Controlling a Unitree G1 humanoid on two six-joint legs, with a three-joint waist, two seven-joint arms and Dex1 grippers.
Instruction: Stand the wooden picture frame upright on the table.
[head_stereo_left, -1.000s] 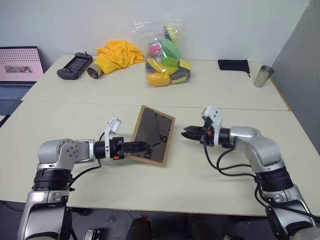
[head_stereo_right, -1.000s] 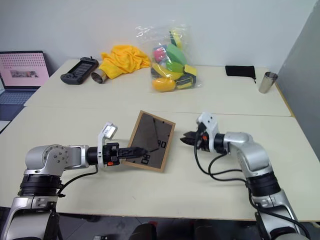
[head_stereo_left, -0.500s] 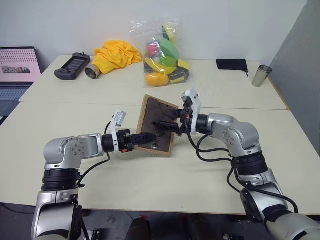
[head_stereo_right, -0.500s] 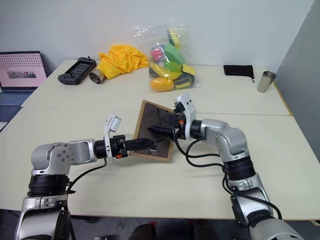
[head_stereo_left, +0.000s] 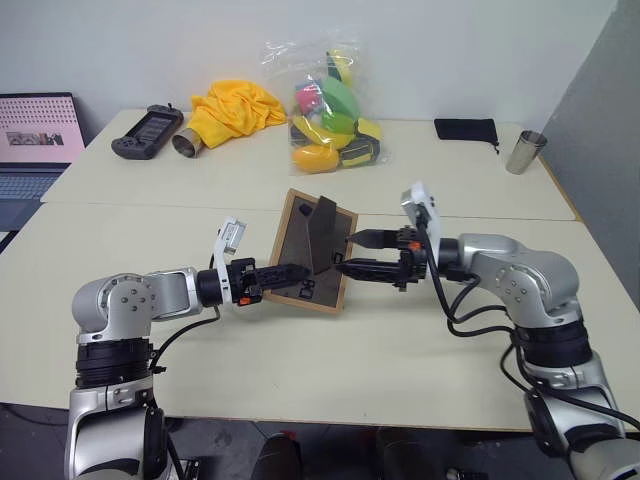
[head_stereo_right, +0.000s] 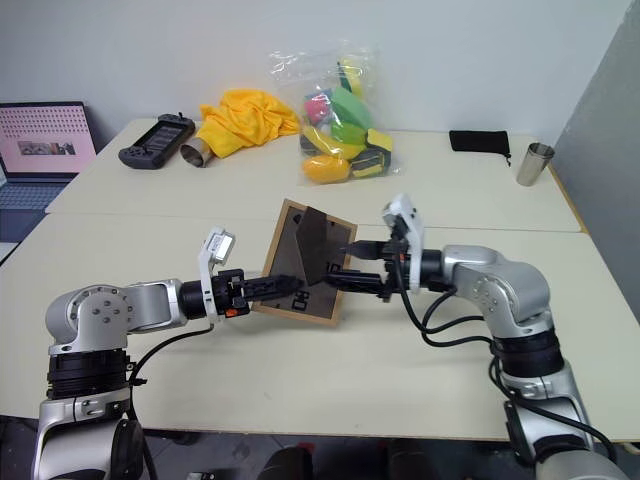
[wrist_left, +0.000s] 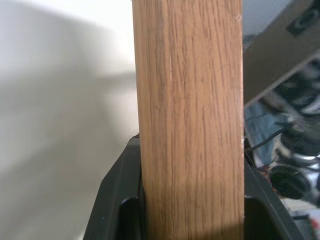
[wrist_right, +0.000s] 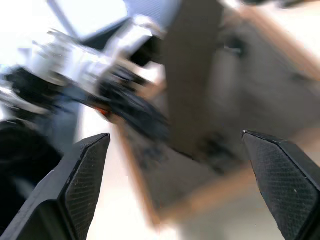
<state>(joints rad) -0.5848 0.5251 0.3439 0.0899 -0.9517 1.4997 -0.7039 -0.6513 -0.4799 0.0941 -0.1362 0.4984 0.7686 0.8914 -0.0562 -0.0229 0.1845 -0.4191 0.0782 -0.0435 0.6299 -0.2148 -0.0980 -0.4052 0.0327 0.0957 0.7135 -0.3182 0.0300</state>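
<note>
The frame (head_stereo_left: 312, 252) is held up off the worktop (head_stereo_left: 400, 350), tilted, with its dark back panel turned toward the camera and the fold-out stand (head_stereo_left: 324, 234) swung partway out from it. The left hand (head_stereo_left: 292, 270) is clamped on the frame's lower left edge; in the left wrist view the wood border (wrist_left: 190, 120) can be seen pinched between the two black fingers (wrist_left: 112, 200). The right hand (head_stereo_left: 360, 253) is moving just beside the frame's right edge with its fingers spread wide apart and nothing between them, pointing at the stand. Further back on the worktop a yellow cloth (head_stereo_left: 238, 108), a game controller (head_stereo_left: 147, 130), a bag of toys (head_stereo_left: 330, 110), a black pouch (head_stereo_left: 466, 130) and a metal cup (head_stereo_left: 524, 152) can be seen, well apart from the frame. A laptop (head_stereo_left: 35, 140) is off to the left.
</note>
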